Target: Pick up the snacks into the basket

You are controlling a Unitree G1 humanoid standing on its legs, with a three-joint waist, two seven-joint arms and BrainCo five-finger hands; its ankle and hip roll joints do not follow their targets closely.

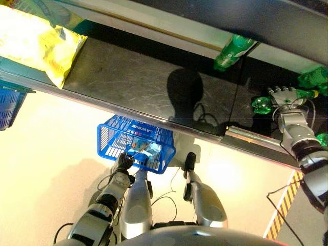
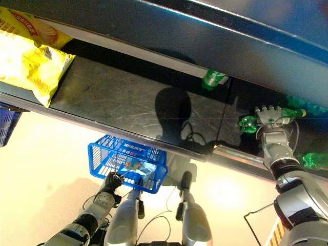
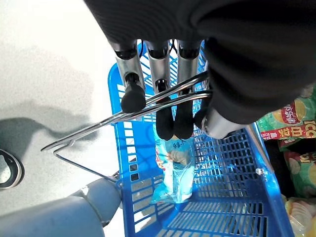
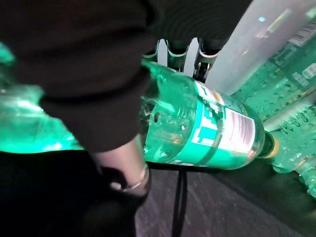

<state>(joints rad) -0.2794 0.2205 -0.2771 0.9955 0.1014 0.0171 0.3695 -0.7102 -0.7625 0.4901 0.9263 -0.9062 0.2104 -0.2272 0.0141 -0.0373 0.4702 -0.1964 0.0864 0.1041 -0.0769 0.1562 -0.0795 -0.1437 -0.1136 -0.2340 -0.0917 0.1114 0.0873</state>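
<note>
Over on the left, yellow chip bags (image 1: 38, 43) lie on the dark shelf (image 1: 133, 79), well apart from either hand. Below the shelf edge, the left hand (image 1: 123, 163) hangs low with the blue basket (image 1: 115, 134) beneath it, fingers curled round the wire handle (image 3: 148, 101); the wrist view shows the handle bars running right under the dark fingertips. The arm comes up from the lower left, forearm angled up toward the basket, wrist bent over the rim. One pale blue snack packet (image 3: 174, 170) already lies inside on the basket floor.

Moving right along the shelf: a green bottle (image 1: 233, 51) lies near the back rail, and further right the right hand (image 2: 271, 119) is up on the shelf among more green bottles. Its arm rises from the lower right, forearm nearly straight up, hand stretched forward. In its wrist view the fingers sit over the top of a green bottle with a label (image 4: 207, 126) and the thumb comes in from beneath, so I'd call that a grasp closing round the bottle.

So the step in hand looks like a pick from the shelf, with a bottle as the item rather than a bagged snack. Next, I'd say it needs a firm hold, a lift clear of the neighbouring bottles, then a swing down and left to the basket.
</note>
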